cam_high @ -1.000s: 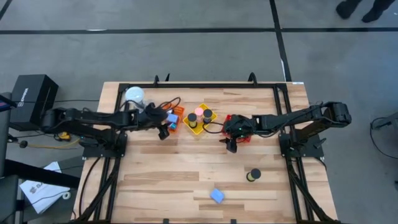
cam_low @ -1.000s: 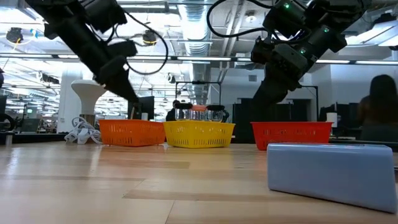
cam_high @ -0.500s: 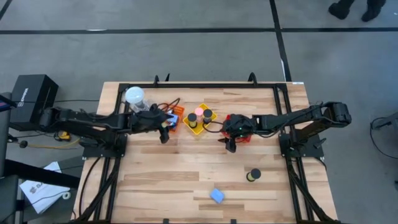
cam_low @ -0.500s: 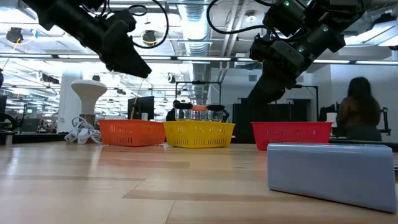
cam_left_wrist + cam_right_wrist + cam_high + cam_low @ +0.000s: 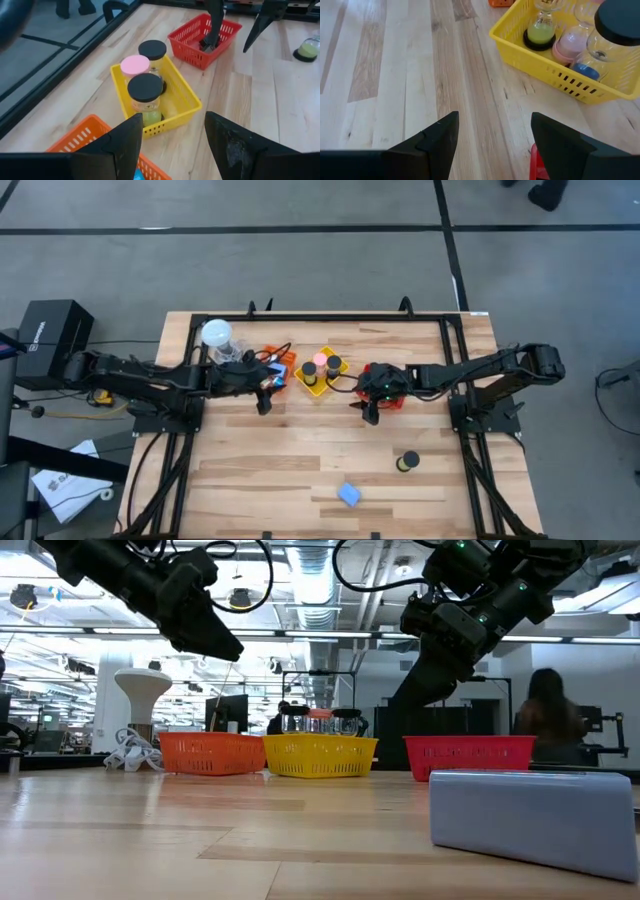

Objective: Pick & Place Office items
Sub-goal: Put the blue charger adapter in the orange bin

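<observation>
With both grippers empty and spread, the black-capped jar [image 5: 408, 462] on the bare table lies at about five o'clock from the right gripper [image 5: 371, 412], much nearer it than the left gripper [image 5: 264, 396].

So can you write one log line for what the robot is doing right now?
left pincer: open, empty, above orange basket | right pincer: open, empty, by red basket | blue block, black-capped jar: loose on table

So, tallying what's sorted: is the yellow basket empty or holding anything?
Holding items. The yellow basket contains three upright hourglass-like pieces: two black-capped and one pink-capped.
</observation>
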### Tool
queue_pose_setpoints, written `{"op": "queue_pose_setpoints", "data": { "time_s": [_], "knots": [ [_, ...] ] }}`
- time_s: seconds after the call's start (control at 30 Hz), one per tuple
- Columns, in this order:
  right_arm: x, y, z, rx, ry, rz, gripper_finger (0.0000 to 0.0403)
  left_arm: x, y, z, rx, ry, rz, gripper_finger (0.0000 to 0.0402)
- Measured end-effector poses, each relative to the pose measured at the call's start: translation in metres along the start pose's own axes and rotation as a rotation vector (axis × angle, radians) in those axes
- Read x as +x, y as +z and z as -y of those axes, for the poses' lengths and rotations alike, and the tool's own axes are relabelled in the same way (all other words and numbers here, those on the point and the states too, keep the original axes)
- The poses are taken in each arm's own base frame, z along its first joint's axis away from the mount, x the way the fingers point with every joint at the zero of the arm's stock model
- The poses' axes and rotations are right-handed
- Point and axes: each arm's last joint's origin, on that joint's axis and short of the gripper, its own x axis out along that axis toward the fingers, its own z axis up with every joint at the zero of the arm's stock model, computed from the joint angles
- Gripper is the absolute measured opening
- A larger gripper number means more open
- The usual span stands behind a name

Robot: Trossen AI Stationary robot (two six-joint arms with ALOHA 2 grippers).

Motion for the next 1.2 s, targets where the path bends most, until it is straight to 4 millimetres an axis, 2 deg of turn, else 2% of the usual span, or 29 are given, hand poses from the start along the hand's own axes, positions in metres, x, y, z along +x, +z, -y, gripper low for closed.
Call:
{"op": "queue_pose_setpoints", "data": {
  "time_s": [1.2],
  "knots": [
    [-0.0002,0.0051,-0.0012,0.002,0.007,0.053,0.024,0.0,0.0042,0.0005,-0.018,-0.005,0.041,0.021]
  ]
}}
